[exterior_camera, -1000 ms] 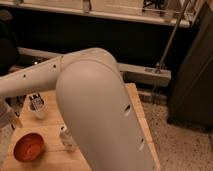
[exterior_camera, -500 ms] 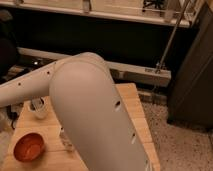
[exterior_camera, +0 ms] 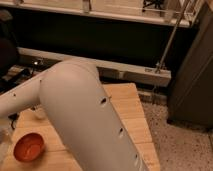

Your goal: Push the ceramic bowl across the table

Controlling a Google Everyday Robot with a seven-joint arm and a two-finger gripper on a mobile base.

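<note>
The ceramic bowl (exterior_camera: 29, 146) is small, round and glossy orange-red. It sits on the light wooden table (exterior_camera: 131, 107) near its front left corner. My white arm (exterior_camera: 85, 120) fills the middle of the view and reaches to the left edge. Only a pale part of my gripper (exterior_camera: 3, 141) shows at the far left edge, just left of the bowl. I cannot tell whether it touches the bowl.
A pale object (exterior_camera: 39, 113) on the table behind the bowl is half hidden by the arm. A dark wall with a white rail (exterior_camera: 125, 70) runs behind the table. A grey cabinet (exterior_camera: 192, 85) stands to the right on a speckled floor.
My arm has swung lower and further across the view and now hides the small white container near the bowl. The bowl has not visibly moved.
</note>
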